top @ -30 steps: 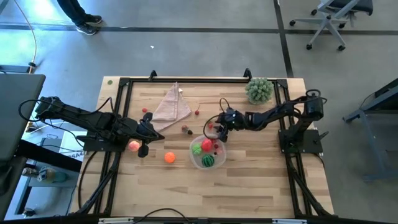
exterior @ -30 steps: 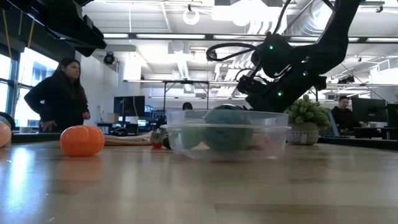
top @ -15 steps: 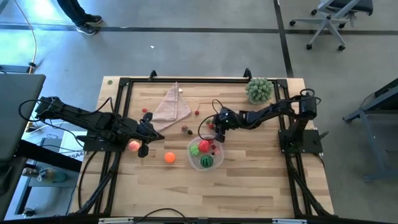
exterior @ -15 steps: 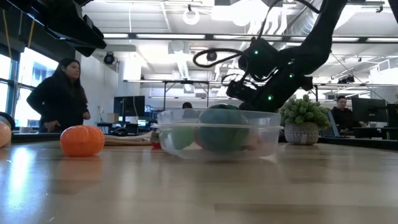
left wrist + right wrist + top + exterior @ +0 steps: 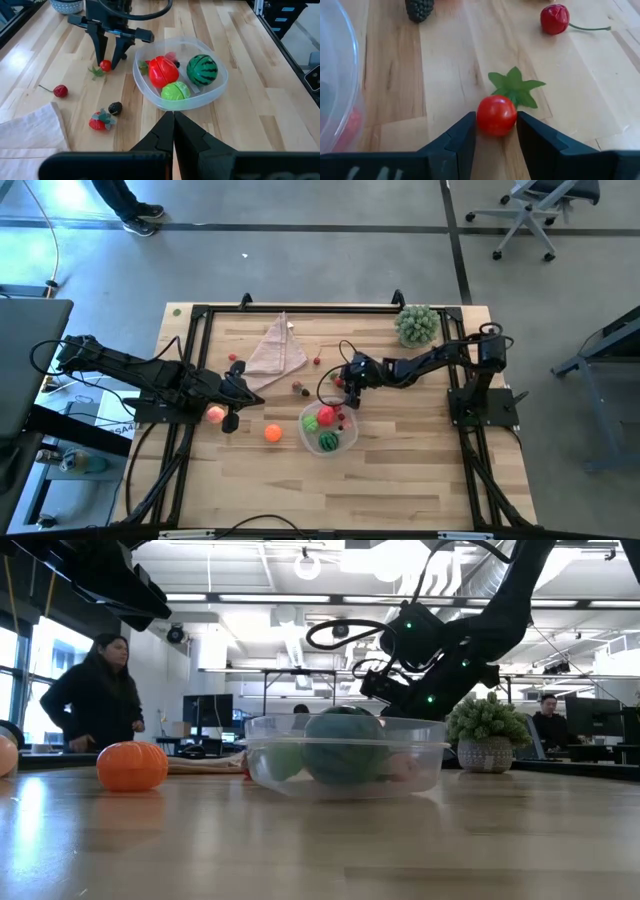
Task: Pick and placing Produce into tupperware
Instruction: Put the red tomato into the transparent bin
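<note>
Wooden planks made the table [image 5: 400,470], with an open office behind it where a person [image 5: 95,690] stood. On the left side the left gripper [image 5: 232,402] waited with its fingers closed on nothing, just beside a pink peach [image 5: 215,415]; an orange [image 5: 272,433] lay a little further toward the middle, and a folded pink cloth [image 5: 275,350] lay behind them.

Within the last second the tupperware [image 5: 309,431] had slid to the left, toward the orange, while the right arm reached further the same way. I judge that the arm pushed the tub as it moved, so the container was no longer where it was, but its contents stayed inside: a red apple [image 5: 162,70], a green cabbage [image 5: 175,92] and a striped melon [image 5: 202,70].

To the right of the tub's back rim, the right gripper [image 5: 496,131] stood low at the table, fingers half open with a small red berry [image 5: 496,115] between them, closing on it. That berry was outside the tub, near its rim. A dark berry [image 5: 419,9] and a cherry [image 5: 554,19] lay beyond it.
</note>
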